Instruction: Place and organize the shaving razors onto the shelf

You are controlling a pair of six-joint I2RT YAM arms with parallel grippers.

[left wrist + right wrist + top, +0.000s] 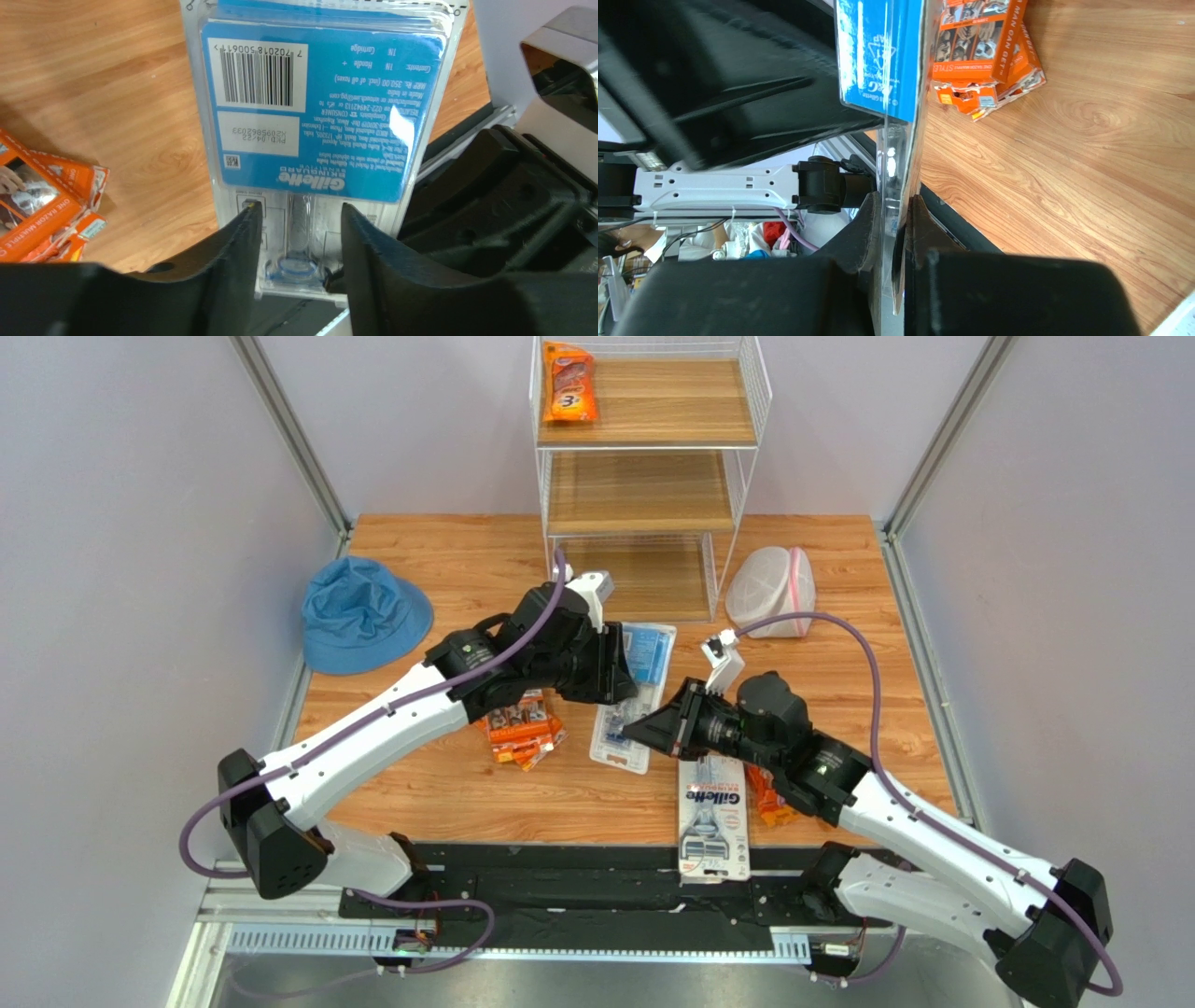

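Razor blister card [323, 105] likely handling light, stiff, slick | right pincer [894, 206] clamping its thin flat border, seemingly the best hold | left pincer [300, 213] gaping part-way, gripping nothing

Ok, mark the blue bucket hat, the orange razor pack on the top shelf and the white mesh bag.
blue fabric bucket hat [362, 613], top external view, on its crown.
flat orange razor pack [570, 382], top external view, on its front.
white mesh bag with pink trim [765, 588], top external view, on the mesh.

shelf [648, 448] cut off at upper edge; blister card [648, 655] partly hidden by left arm [379, 721] and right arm [912, 826]; orange razor packs [522, 735] half hidden under the left.
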